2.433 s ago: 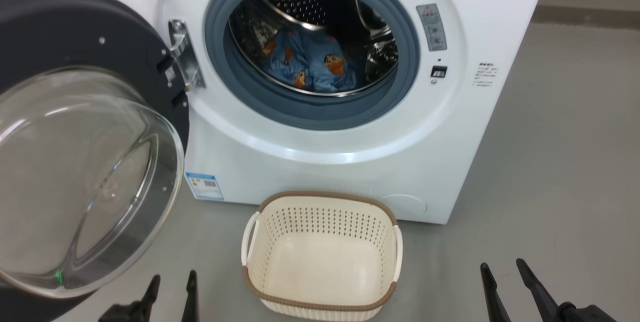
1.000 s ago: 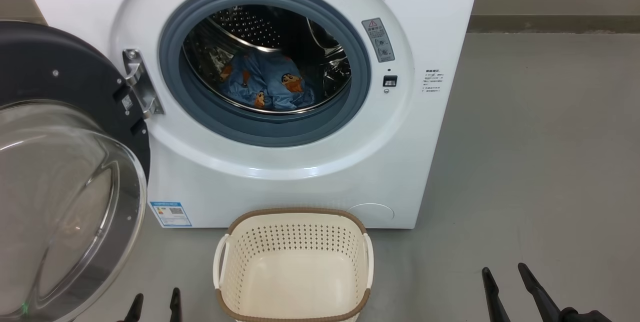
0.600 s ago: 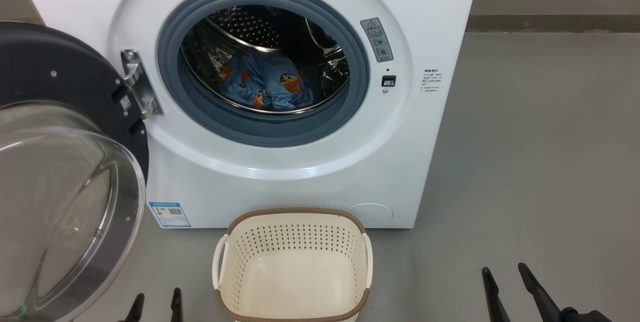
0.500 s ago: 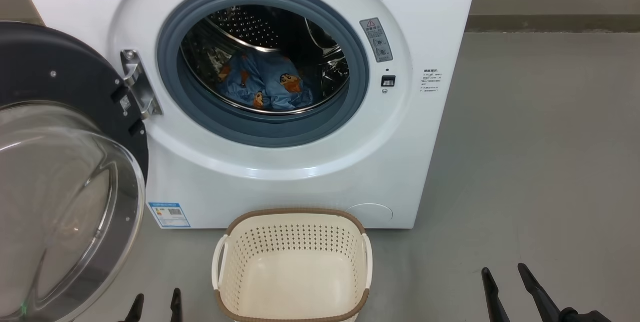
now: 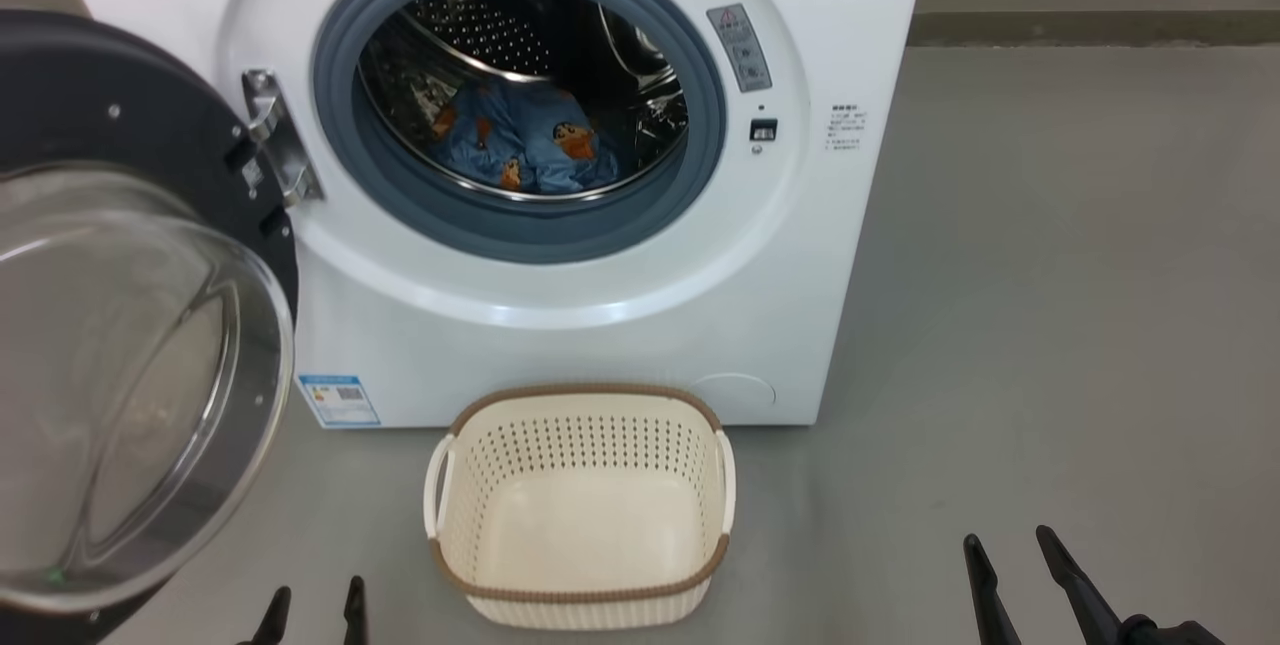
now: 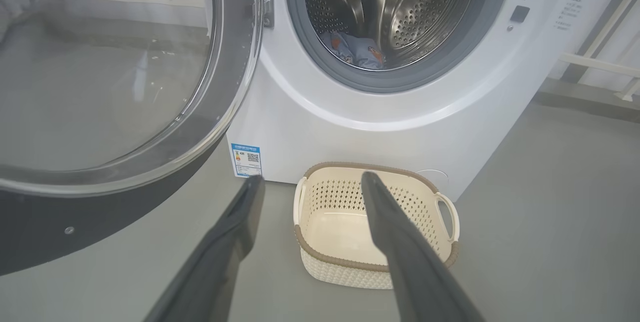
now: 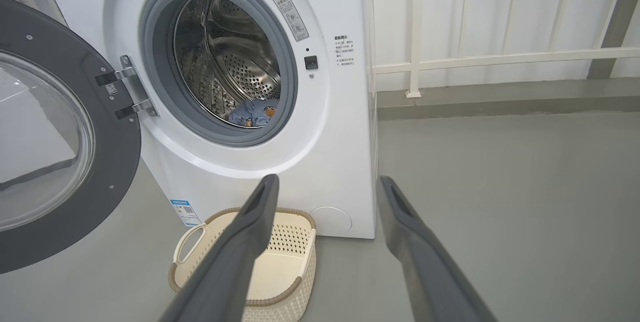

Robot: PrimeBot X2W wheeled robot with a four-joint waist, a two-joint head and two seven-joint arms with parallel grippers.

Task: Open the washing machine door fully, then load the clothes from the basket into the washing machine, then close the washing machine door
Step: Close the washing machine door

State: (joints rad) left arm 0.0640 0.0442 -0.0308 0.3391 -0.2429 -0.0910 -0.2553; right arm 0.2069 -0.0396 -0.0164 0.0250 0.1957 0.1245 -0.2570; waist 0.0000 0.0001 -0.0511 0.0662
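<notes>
- In the head view, you have the washing machine straight ahead, with the washing machine door swung wide on its left and the glass bowl bulging toward you.
- The clothes lie bunched at the bottom of the steel drum.
- The basket sits on the floor just in front of the machine, its cream bottom in plain sight.
- Your left hand is at the lower left and your right hand at the lower right. Both are released, grasping nothing, and apart from the basket.
- In the left wrist view, your left hand's two fingers stand parted. One fingertip lies over the basket's inside, the other just below the blue label sticker on the machine's lower corner.
- The door's glass takes the upper left, and the clothes lie low in the drum.
- In the right wrist view, your right hand's fingers are spread wide. One crosses the basket, the other lies over bare floor to the machine's right.
- The door hangs on its hinge, and a white railing runs behind.
</notes>
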